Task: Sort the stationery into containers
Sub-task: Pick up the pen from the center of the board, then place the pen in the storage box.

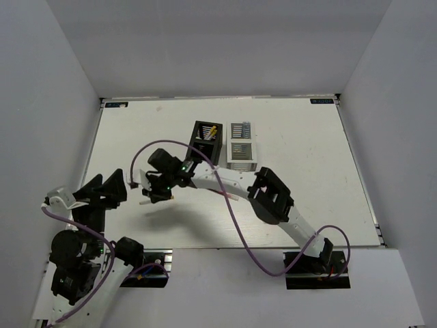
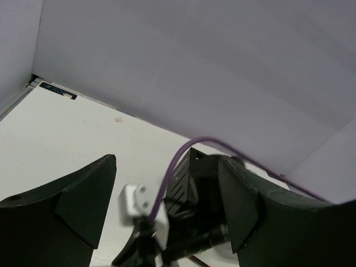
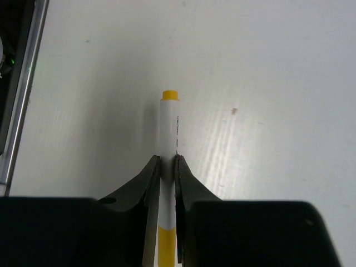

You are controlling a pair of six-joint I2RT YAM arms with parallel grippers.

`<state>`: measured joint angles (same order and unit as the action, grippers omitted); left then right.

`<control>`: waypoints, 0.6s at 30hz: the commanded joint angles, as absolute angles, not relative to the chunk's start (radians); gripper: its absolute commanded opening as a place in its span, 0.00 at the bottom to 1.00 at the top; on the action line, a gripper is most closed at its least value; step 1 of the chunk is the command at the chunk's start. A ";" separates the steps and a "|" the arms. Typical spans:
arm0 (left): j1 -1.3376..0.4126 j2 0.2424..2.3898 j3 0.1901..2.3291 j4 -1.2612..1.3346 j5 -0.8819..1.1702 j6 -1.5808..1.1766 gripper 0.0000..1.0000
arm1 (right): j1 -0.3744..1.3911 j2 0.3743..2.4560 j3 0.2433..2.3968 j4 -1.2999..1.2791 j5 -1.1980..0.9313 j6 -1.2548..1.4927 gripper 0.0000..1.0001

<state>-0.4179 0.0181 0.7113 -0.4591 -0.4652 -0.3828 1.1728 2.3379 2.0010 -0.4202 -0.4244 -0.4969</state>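
Note:
My right gripper (image 1: 154,195) (image 3: 168,161) is shut on a thin white stick with a yellow tip (image 3: 168,130) and holds it low over the table, left of centre. The stick's yellow tip points away from the wrist camera. My left gripper (image 1: 109,190) (image 2: 167,192) is open and empty, just left of the right gripper. The block of four slotted bins stands at the table's middle back: two black bins (image 1: 206,141) on the left, two white/grey bins (image 1: 242,147) on the right. Another yellow-tipped stick (image 1: 212,130) leans in the far black bin. A red stick lies on the table, partly hidden by the right arm.
The right arm (image 1: 232,183) stretches across the table from right to left, trailing a purple cable (image 1: 235,225). In the left wrist view the right arm's wrist (image 2: 183,217) and its cable fill the gap between my open fingers. White walls enclose the table.

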 commanded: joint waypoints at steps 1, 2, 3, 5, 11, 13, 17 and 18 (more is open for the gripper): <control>-0.411 0.014 0.709 -0.454 -0.479 -0.380 0.84 | 1.144 2.229 2.054 -0.446 -0.468 -0.474 0.00; -0.411 0.003 0.709 -0.454 -0.479 -0.380 0.84 | 1.134 2.214 2.056 -0.448 -0.465 -0.472 0.00; -0.411 0.003 0.709 -0.454 -0.488 -0.380 0.84 | 1.128 2.201 2.054 -0.448 -0.465 -0.471 0.00; -0.411 -0.008 0.709 -0.454 -0.488 -0.380 0.84 | 1.097 2.177 2.057 -0.446 -0.465 -0.465 0.00; -0.411 -0.017 0.699 -0.454 -0.488 -0.380 0.84 | 0.996 2.103 2.104 -0.445 -0.524 -0.437 0.00; -0.411 -0.017 0.699 -0.454 -0.488 -0.380 0.84 | 0.960 2.086 2.134 -0.446 -0.570 -0.430 0.00; -0.411 -0.017 0.699 -0.454 -0.488 -0.380 0.84 | 0.849 2.054 2.146 -0.431 -0.669 -0.445 0.00; -0.411 -0.017 0.699 -0.454 -0.488 -0.380 0.84 | 0.830 2.048 2.128 -0.422 -0.681 -0.452 0.00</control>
